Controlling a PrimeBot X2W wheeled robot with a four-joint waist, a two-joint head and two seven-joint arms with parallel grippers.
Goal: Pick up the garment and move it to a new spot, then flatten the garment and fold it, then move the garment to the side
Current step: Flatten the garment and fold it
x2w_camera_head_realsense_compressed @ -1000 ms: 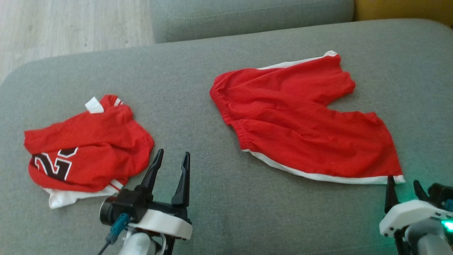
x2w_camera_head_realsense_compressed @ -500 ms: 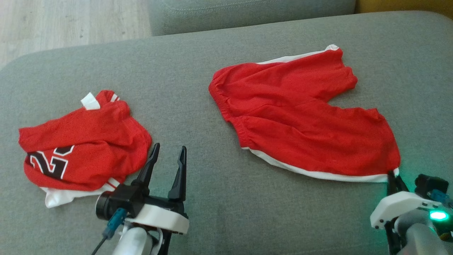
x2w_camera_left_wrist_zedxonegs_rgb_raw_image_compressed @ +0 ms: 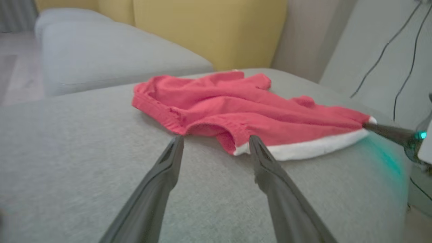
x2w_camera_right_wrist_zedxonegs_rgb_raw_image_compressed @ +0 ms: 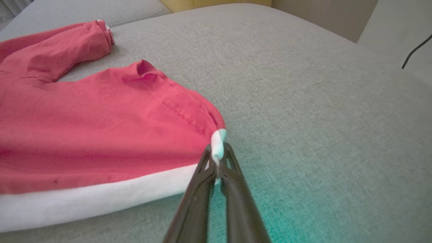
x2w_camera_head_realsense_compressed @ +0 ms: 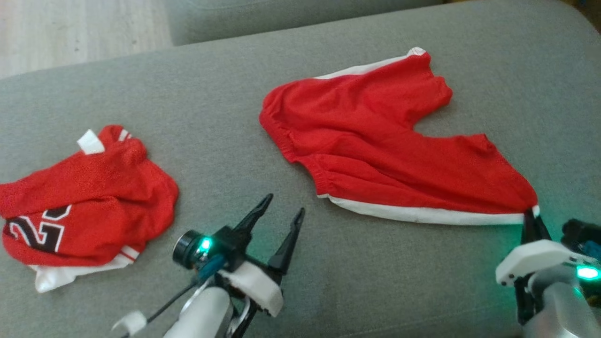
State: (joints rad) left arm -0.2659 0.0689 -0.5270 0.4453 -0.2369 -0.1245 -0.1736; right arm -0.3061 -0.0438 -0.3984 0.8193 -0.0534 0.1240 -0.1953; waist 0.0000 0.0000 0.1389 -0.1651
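The garment, red shorts [x2w_camera_head_realsense_compressed: 375, 141] with a white side stripe, lies spread on the grey sofa seat [x2w_camera_head_realsense_compressed: 211, 117]. My right gripper [x2w_camera_head_realsense_compressed: 530, 213] is shut on the white corner of the near leg hem, which the right wrist view shows pinched between the fingertips [x2w_camera_right_wrist_zedxonegs_rgb_raw_image_compressed: 217, 152] at the edge of the shorts [x2w_camera_right_wrist_zedxonegs_rgb_raw_image_compressed: 84, 135]. My left gripper [x2w_camera_head_realsense_compressed: 284, 206] stands open just above the seat, its fingers pointing at the waistband end of the shorts [x2w_camera_left_wrist_zedxonegs_rgb_raw_image_compressed: 236, 111]. Nothing lies between its fingertips [x2w_camera_left_wrist_zedxonegs_rgb_raw_image_compressed: 216, 140], which stop a little short of the cloth.
A crumpled red jersey [x2w_camera_head_realsense_compressed: 84, 206] with black-and-white numbers lies at the seat's left. Pale wood floor [x2w_camera_head_realsense_compressed: 70, 33] shows beyond the far left edge. A yellow cushion [x2w_camera_left_wrist_zedxonegs_rgb_raw_image_compressed: 209, 30] and hanging cables [x2w_camera_left_wrist_zedxonegs_rgb_raw_image_compressed: 405, 67] stand behind the seat.
My right gripper has closed on the shorts' hem corner. The left gripper has swung right toward the waistband. The head camera has also shifted.
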